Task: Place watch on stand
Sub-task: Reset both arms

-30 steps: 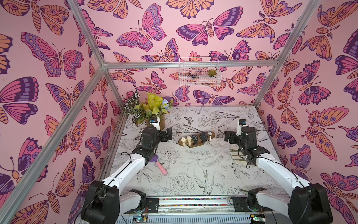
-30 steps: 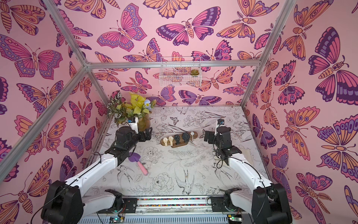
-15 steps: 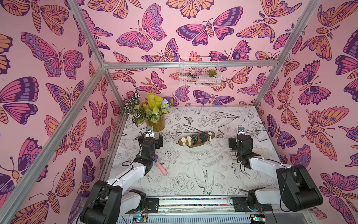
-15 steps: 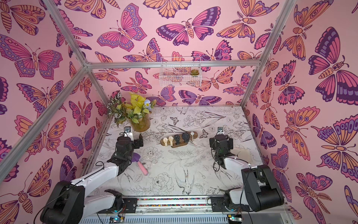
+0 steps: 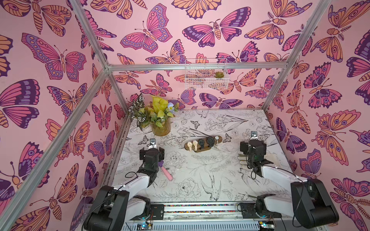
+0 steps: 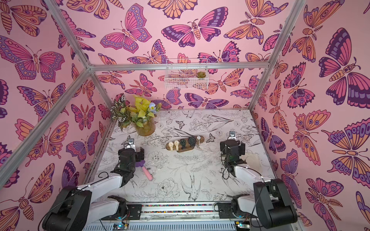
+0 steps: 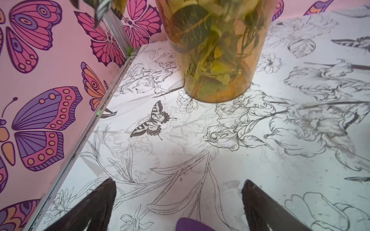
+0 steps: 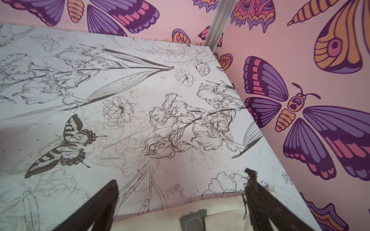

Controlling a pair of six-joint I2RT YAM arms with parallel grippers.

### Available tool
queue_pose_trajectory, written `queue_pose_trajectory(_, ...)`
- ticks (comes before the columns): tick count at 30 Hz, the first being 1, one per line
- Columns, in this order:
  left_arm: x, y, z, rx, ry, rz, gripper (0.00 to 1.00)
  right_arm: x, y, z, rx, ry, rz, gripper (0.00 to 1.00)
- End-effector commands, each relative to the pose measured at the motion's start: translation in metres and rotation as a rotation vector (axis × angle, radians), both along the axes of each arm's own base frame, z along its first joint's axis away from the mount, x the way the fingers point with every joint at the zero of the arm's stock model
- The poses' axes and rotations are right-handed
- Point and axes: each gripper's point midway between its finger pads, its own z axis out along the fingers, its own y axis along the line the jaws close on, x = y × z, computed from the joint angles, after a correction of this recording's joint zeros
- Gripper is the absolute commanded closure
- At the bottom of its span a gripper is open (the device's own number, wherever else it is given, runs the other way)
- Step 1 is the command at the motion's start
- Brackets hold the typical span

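Wrist views show you both pincers spread wide and empty: the left gripper [image 7: 179,185] hovers over the white flower-printed tabletop [image 7: 220,160] with a purple-headed pink-handled tool [image 5: 166,173] just beside it, and the right gripper [image 8: 181,179] hangs above a cream fabric pad [image 8: 160,217]. Farther out, mid-table between the two arms, you find the long brown wooden stand [image 5: 201,150], already carrying five watches [image 5: 201,142] side by side. Beyond it, at far left, stands an amber glass vase of yellow and green leaves [image 5: 161,129].
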Motion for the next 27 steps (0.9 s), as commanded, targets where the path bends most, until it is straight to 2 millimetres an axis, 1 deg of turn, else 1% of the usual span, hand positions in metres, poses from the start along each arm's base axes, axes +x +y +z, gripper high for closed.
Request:
queue_pose_trajectory(1,0.018,-0.007,0.006,-0.004,-0.041,-0.048,0.01,-0.021,-0.012,0.002,0.006,-0.052,-0.047,0.01)
queue_pose_trajectory(2,0.022,-0.006,0.005,-0.019,-0.055,-0.044,0.01,-0.026,-0.015,0.006,0.025,-0.098,-0.061,0.01)
queue_pose_trajectory(3,0.036,-0.01,0.02,-0.04,-0.107,-0.059,0.01,-0.029,-0.018,0.008,0.049,-0.133,-0.078,0.01)
queue_pose_trajectory(4,0.042,-0.011,0.022,-0.034,-0.102,-0.062,0.0,-0.032,-0.02,0.011,0.084,-0.17,-0.083,0.01)
queue_pose_trajectory(5,0.043,-0.014,0.013,-0.029,-0.044,-0.081,0.0,-0.033,-0.022,0.012,0.113,-0.187,-0.081,0.01)
queue_pose_trajectory(7,0.045,-0.025,0.008,-0.027,-0.022,-0.152,0.0,-0.03,-0.025,0.011,0.139,-0.188,-0.082,0.01)
queue_pose_trajectory(9,0.043,-0.029,0.009,-0.033,-0.025,-0.177,0.0,-0.022,-0.023,0.009,0.149,-0.182,-0.066,0.01)
queue_pose_trajectory(11,0.042,-0.025,0.011,-0.049,-0.041,-0.166,0.0,-0.01,-0.018,0.009,0.152,-0.186,-0.038,0.01)
queue_pose_trajectory(14,0.043,-0.022,0.009,-0.08,-0.028,-0.182,0.0,0.015,-0.008,0.007,0.163,-0.196,0.013,0.01)
queue_pose_trajectory(15,0.043,-0.023,0.009,-0.093,-0.03,-0.198,0.0,0.021,-0.005,0.003,0.162,-0.186,0.031,0.01)
queue_pose_trajectory(17,0.039,-0.026,0.011,-0.115,-0.036,-0.232,0.0,0.033,-0.001,-0.017,0.159,-0.154,0.054,0.01)
queue_pose_trajectory(18,0.037,-0.025,0.012,-0.121,-0.045,-0.234,0.0,0.038,0.001,-0.023,0.154,-0.166,0.071,0.01)
queue_pose_trajectory(19,0.036,-0.021,0.013,-0.125,-0.052,-0.215,0.0,0.042,0.005,-0.019,0.143,-0.205,0.099,0.01)
queue_pose_trajectory(21,0.033,-0.012,0.014,-0.133,-0.059,-0.17,0.0,0.038,0.006,-0.024,0.169,-0.121,0.104,0.01)
queue_pose_trajectory(23,0.031,-0.001,0.017,-0.147,-0.083,-0.124,0.0,0.041,0.009,-0.025,0.176,-0.153,0.14,0.01)
queue_pose_trajectory(24,0.032,0.004,0.019,-0.137,-0.09,-0.114,0.0,0.043,0.009,-0.022,0.174,-0.175,0.144,0.01)
queue_pose_trajectory(26,0.037,0.007,0.024,-0.111,-0.119,-0.137,0.0,0.045,0.012,-0.023,0.174,-0.139,0.157,0.01)
queue_pose_trajectory(27,0.034,0.011,0.013,-0.148,-0.127,-0.128,0.0,0.044,0.012,-0.025,0.178,-0.106,0.154,0.01)
